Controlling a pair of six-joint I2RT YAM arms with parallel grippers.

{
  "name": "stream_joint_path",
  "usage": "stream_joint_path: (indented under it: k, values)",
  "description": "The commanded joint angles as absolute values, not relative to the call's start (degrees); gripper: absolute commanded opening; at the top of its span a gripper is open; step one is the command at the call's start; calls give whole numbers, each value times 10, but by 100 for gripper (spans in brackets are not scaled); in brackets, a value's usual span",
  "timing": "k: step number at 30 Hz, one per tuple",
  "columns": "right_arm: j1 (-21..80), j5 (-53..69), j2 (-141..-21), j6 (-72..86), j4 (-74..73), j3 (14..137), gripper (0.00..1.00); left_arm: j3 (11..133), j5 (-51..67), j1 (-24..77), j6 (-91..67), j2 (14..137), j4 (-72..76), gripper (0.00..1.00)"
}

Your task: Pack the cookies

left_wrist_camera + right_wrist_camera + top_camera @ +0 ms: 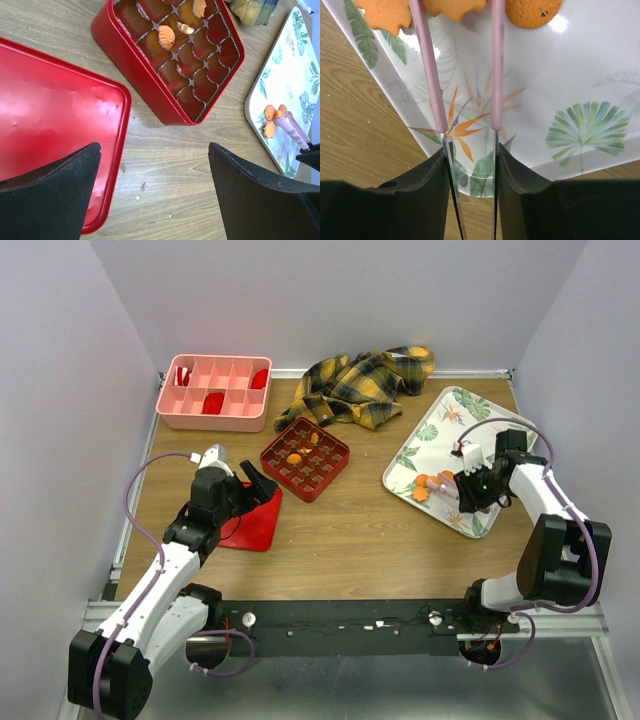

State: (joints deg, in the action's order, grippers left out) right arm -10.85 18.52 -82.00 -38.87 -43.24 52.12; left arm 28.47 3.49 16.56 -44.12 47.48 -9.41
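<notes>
Four orange cookies (430,483) lie on the leaf-print tray (455,430); in the right wrist view three sit at the top edge (385,15). My right gripper (468,490) (471,165) is shut on pink-tipped tongs (427,75), whose open tips straddle the middle cookie (452,7). The red gridded box (305,458) holds a few cookies (166,36). My left gripper (262,480) (155,190) is open and empty above the edge of the red lid (45,120).
A pink divided bin (214,392) with dark-red pieces stands at the back left. A plaid cloth (365,385) lies at the back centre. The red lid (255,520) lies left of the box. White walls enclose the table.
</notes>
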Motion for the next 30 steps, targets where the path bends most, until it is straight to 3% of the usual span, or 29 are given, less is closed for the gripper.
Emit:
stream_joint_path:
  k: [1, 22, 30]
  values:
    - [-102, 177, -824, -389, -419, 534, 42, 286, 36, 163, -441, 474, -86, 99]
    - [-98, 212, -792, -381, -450, 579, 31, 288, 37, 162, -439, 483, -82, 99]
    - [-38, 239, -789, -383, -461, 613, 31, 294, 38, 162, -439, 484, -84, 99]
